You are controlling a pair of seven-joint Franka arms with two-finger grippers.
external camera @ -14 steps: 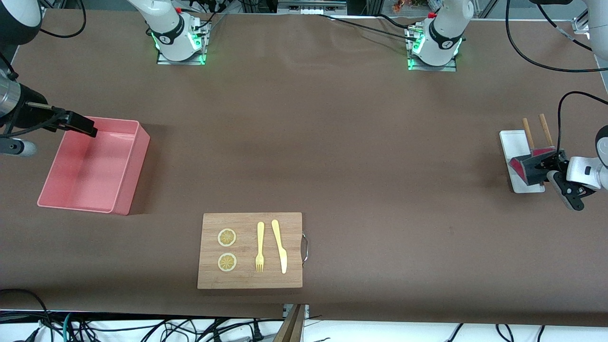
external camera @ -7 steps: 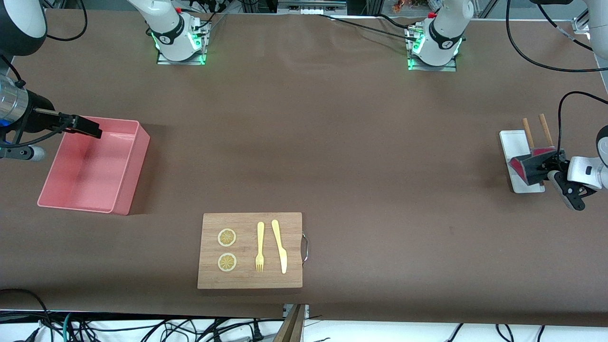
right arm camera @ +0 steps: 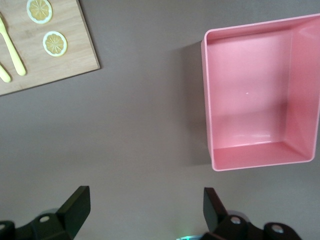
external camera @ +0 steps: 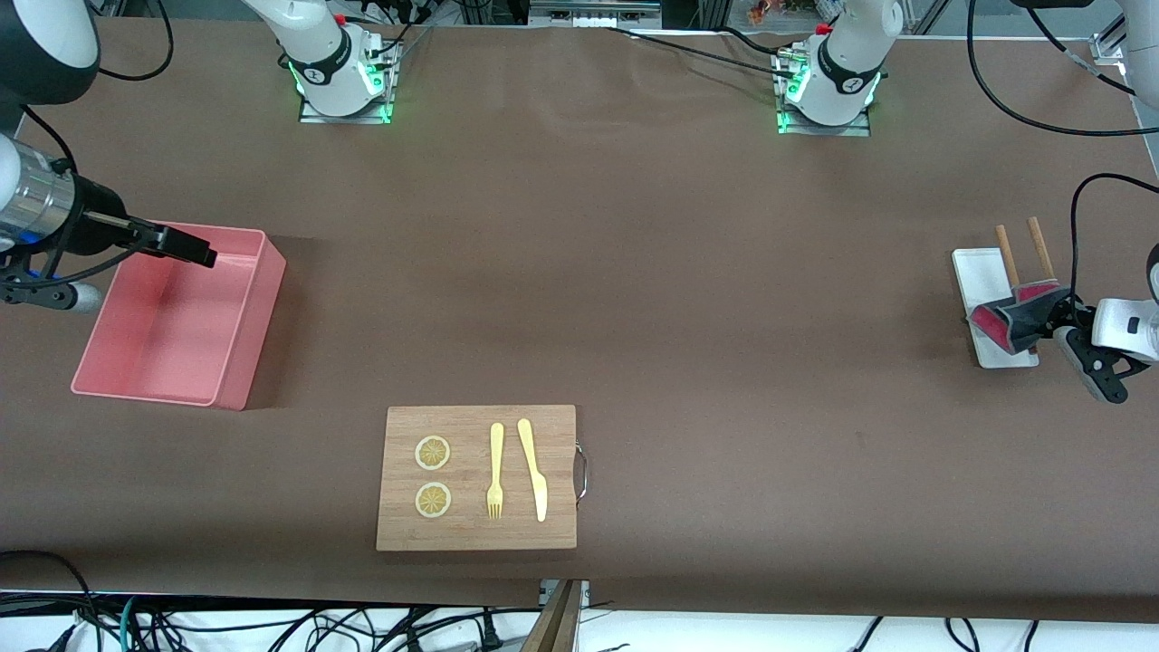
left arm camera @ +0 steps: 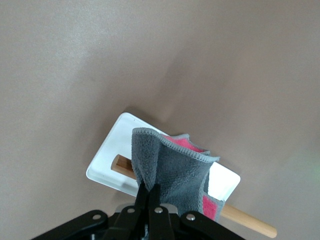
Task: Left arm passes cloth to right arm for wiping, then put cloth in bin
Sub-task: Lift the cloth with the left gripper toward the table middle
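The cloth (external camera: 1007,319) is bunched, dark grey outside with red-pink folds, over the small white tray (external camera: 976,272) at the left arm's end of the table. My left gripper (external camera: 1041,317) is shut on it. In the left wrist view the fingertips (left arm camera: 150,192) pinch a grey fold of the cloth (left arm camera: 172,167), which is over the tray (left arm camera: 107,157). The pink bin (external camera: 258,312) stands at the right arm's end. My right gripper (external camera: 186,246) hangs open and empty over the bin's rim on the side toward the bases. The right wrist view shows the bin (right arm camera: 207,110) empty.
Two wooden sticks (external camera: 1021,246) lie on the white tray, one (left arm camera: 245,222) poking out under the cloth. A wooden board (external camera: 471,536) with two lemon slices, a yellow fork and a yellow knife lies near the front camera; its corner (right arm camera: 80,52) shows in the right wrist view.
The left gripper has closed on the cloth. The right gripper has slid along the bin's rim toward the table's middle.
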